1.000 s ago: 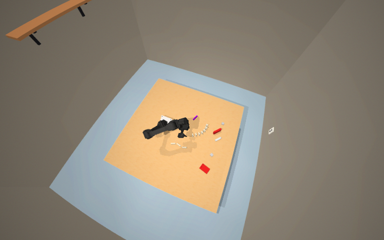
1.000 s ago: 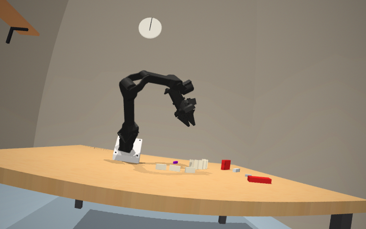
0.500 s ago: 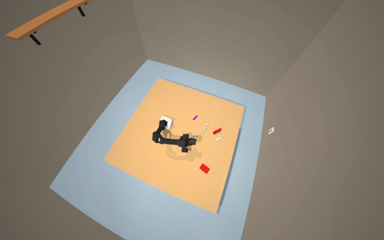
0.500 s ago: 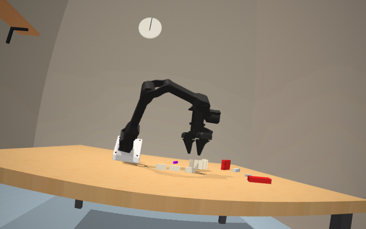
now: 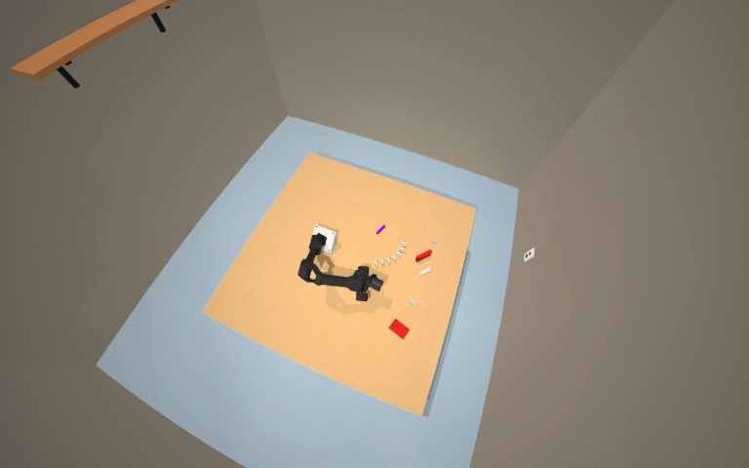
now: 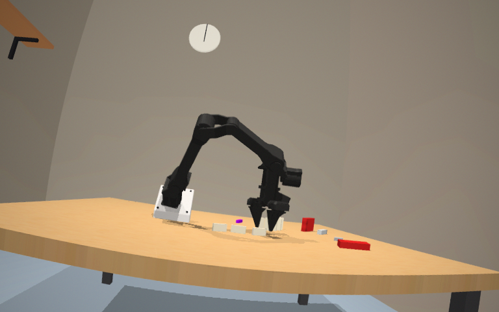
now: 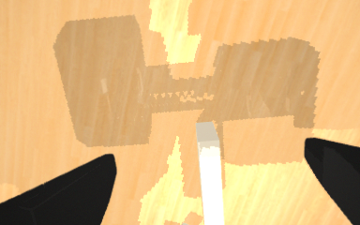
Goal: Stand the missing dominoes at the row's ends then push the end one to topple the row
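Observation:
Several cream dominoes (image 5: 394, 257) (image 6: 280, 223) stand in a curved row right of the arm in the top view; the gripper partly hides them in the exterior view. Three loose dominoes lie on their sides in the exterior view: a left one (image 6: 219, 227), a middle one (image 6: 238, 229) and a right one (image 6: 258, 231). The arm hides them in the top view. My gripper (image 6: 264, 229) (image 7: 207, 155) is open, pointing down low over the table at the right loose one. In the wrist view a pale domino (image 7: 211, 183) lies lengthwise between the spread fingers, not gripped.
A purple bar (image 5: 380, 229) (image 6: 239, 221) lies behind the row. A red block (image 5: 423, 255) (image 6: 307, 224) and a white block (image 5: 425, 270) (image 6: 321, 231) are beyond it. A flat red block (image 5: 398, 329) (image 6: 353, 244) and small grey pieces (image 5: 413, 301) (image 5: 434, 240) lie farther out.

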Available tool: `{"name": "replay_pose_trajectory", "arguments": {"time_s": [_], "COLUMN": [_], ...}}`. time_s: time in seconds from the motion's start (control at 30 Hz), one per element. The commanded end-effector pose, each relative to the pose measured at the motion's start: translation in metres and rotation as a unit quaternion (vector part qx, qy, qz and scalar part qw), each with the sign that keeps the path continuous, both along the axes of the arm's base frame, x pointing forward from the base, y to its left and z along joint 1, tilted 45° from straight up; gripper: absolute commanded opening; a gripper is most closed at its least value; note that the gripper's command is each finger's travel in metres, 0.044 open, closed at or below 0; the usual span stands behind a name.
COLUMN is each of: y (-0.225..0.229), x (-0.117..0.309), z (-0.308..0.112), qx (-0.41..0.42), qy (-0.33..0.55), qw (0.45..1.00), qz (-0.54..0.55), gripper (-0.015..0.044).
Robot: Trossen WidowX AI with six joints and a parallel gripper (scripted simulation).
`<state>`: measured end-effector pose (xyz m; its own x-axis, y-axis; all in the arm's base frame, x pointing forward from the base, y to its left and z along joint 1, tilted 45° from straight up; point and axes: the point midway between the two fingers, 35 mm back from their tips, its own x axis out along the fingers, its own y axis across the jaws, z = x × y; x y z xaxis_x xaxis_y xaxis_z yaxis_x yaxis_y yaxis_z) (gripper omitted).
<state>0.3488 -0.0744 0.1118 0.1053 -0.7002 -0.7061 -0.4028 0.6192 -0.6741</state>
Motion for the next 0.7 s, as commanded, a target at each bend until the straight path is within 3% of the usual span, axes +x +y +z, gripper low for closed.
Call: {"name": "replay_pose_trajectory", "arguments": {"time_s": [0.0,0.43,0.67], "y": [-0.0012,-0.0110,-0.0110], "x": [0.0022,0.0034,0.0034], "z": [-0.0031,-0.0126,-0.0126], "qx": [0.000,0.000,0.000], "qy": [-0.002,-0.003,-0.003], "qw": [1.000,1.000,1.000], "qz": [0.006,0.006,0.006], "gripper": [0.0440,0.0440,0.0256]}}
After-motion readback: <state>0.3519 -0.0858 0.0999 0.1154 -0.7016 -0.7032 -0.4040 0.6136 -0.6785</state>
